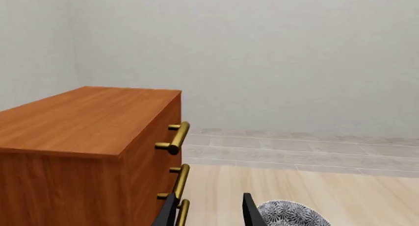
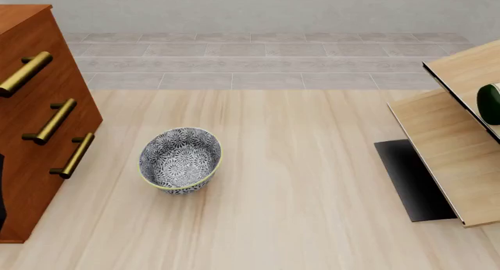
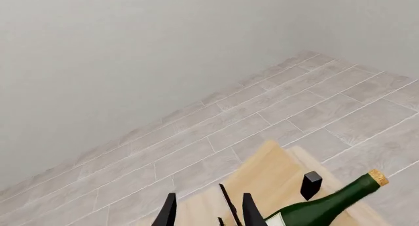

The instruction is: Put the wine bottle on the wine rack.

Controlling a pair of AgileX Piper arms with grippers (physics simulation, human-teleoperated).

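Note:
The wine bottle, dark green with a tan cork and a white label, lies tilted on the light wooden wine rack, just beside my right gripper. That gripper is open with nothing between its fingers. In the front view only the bottle's dark green end shows at the right edge, on the wine rack with its black base plate. My left gripper is open and empty, next to the cabinet's handles. Neither gripper shows clearly in the front view.
A reddish-brown drawer cabinet with brass handles stands at the left; it fills the left part of the left wrist view. A patterned blue-and-white bowl sits on the table right of the cabinet, and shows beside my left fingers.

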